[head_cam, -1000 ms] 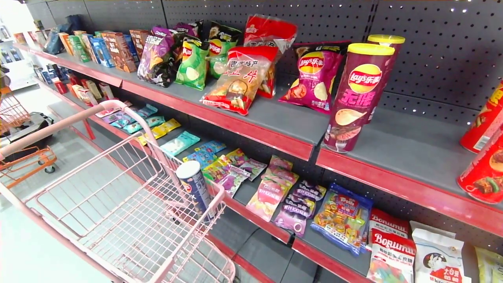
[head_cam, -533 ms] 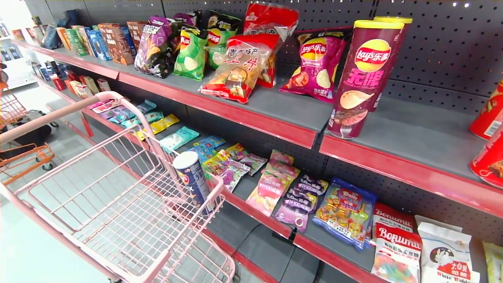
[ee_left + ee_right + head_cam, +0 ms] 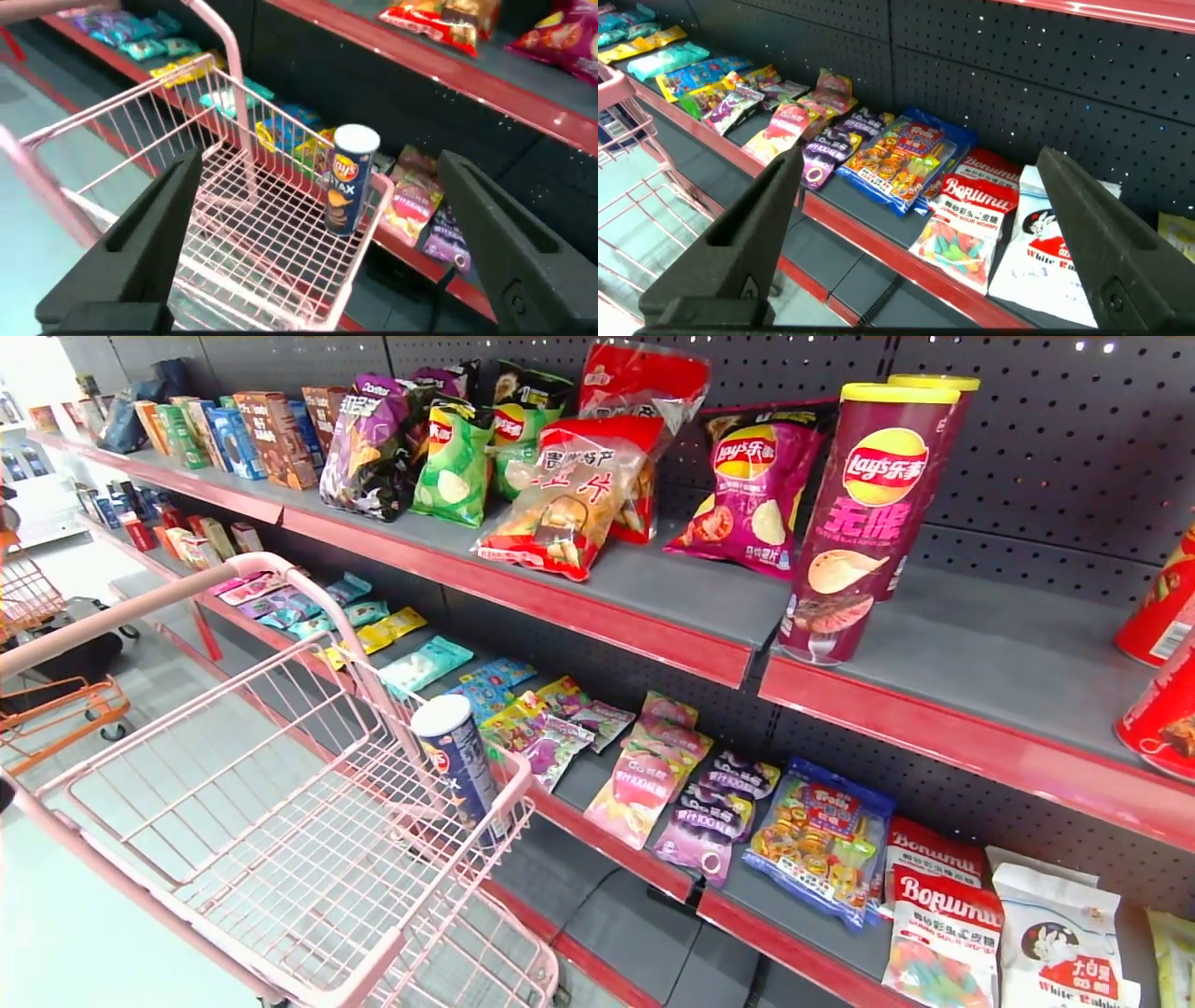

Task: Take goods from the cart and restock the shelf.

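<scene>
A dark blue chip can [image 3: 457, 763] with a white lid stands upright in the far right corner of the pink wire cart [image 3: 233, 747]. In the left wrist view my left gripper [image 3: 320, 168] hangs open above the cart [image 3: 140, 112], and the blue can [image 3: 348, 179] stands between and beyond its fingers, untouched. My right gripper [image 3: 920, 163] is open and holds nothing; it hovers in front of the lower shelf [image 3: 868, 238] over flat candy bags [image 3: 901, 154]. The upper shelf [image 3: 990, 663] holds two tall maroon chip cans [image 3: 854, 523] with bare grey board beside them.
Chip bags [image 3: 569, 504] and boxes [image 3: 266, 443] fill the upper shelf to the left; red cans [image 3: 1162, 709] stand at its right edge. Candy packets [image 3: 653, 784] cover the lower shelf. An orange cart [image 3: 47, 709] stands at the far left on the floor.
The head camera tilted, so the whole picture shifted upward a second ago; since half a second ago it holds still. The can and cart have not moved.
</scene>
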You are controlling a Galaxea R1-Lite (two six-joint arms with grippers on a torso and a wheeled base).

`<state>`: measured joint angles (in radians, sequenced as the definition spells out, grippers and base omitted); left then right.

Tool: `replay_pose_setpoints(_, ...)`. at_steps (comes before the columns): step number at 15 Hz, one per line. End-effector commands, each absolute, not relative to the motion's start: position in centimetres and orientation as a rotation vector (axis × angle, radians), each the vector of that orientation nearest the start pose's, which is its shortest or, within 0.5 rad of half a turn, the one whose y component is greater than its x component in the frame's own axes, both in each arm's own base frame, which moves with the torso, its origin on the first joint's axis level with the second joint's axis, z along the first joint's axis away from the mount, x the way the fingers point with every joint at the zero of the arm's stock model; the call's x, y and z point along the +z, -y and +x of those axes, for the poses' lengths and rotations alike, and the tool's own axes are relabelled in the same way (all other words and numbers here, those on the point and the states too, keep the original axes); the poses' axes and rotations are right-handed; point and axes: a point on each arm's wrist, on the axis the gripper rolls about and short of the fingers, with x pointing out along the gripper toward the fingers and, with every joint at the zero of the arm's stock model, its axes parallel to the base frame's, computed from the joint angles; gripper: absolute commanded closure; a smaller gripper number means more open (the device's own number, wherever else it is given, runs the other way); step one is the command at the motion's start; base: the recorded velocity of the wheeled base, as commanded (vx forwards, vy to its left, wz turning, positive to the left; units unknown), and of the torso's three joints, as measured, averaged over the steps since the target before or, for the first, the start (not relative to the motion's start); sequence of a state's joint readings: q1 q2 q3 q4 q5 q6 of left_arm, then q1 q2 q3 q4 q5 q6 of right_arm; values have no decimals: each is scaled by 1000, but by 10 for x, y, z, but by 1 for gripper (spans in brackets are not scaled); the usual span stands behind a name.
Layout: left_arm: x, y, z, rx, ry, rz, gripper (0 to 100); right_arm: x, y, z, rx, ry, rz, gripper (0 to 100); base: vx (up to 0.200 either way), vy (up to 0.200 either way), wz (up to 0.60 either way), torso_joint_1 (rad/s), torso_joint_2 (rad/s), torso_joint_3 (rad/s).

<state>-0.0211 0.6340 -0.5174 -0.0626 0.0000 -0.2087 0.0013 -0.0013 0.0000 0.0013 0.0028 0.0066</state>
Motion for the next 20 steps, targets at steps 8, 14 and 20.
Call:
replay_pose_setpoints(8,137,14,254,-321,-427,-83,0,75,0,-23,6,-2,6,0,0,0,0,0,0,0)
replay_pose_setpoints(14,80,26,297,-441,-440,-71,0,75,0,-23,6,-2,5,0,0,0,0,0,0,0)
replay_pose_setpoints(20,45,38,318,-547,-382,-17,0,75,0,-23,6,-2,3,0,0,0,0,0,0,0)
